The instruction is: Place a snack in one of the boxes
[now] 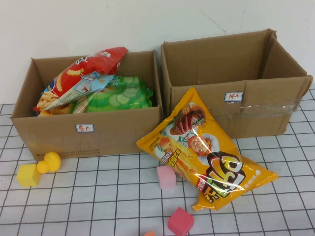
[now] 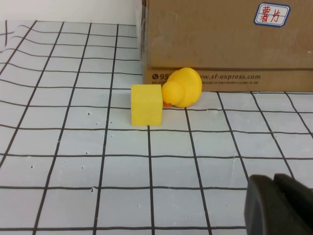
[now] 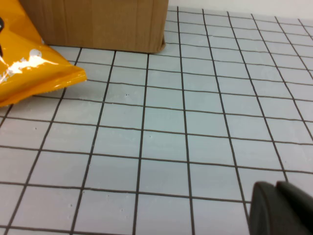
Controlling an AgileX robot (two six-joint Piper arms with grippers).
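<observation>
2 boxes (image 1: 86, 129) (image 1: 236, 105); 1 orange snack bag (image 1: 204, 155) outside; left claw (image 2: 279, 205), right claw (image 3: 283, 208) high, shut.

Left pincer (image 2: 279, 205) matte black, rounded; right pincer (image 3: 281, 208) likewise black.

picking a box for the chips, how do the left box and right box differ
The left box already holds several snack bags; the right box shows none. The orange chip bag leans against the right box, not the left. A yellow duck and yellow cube sit by the left box. Both are open, labelled cardboard. Left gripper and right gripper hang well above the table.
</observation>
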